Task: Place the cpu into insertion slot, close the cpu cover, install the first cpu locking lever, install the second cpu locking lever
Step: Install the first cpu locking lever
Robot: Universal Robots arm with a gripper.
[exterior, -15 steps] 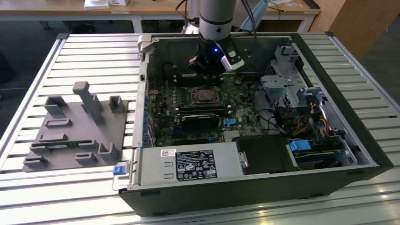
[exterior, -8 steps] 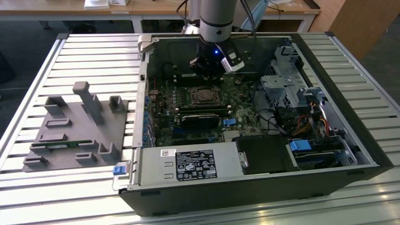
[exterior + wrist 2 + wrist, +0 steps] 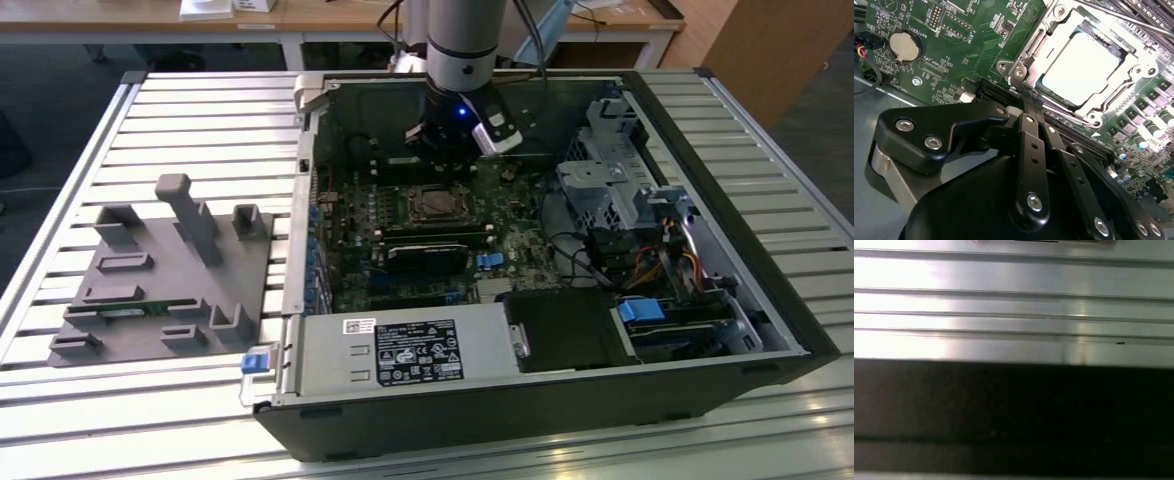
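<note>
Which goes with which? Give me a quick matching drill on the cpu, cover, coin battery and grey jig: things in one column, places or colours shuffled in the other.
1. cpu
2. cover
3. battery
4. jig

A. grey, on the table outside the case
B. round, silver, on the green board
C. silver frame lying down around the cpu
D. pale top showing through a square window

Pairs: 1-D, 2-C, 3-B, 4-A
</note>
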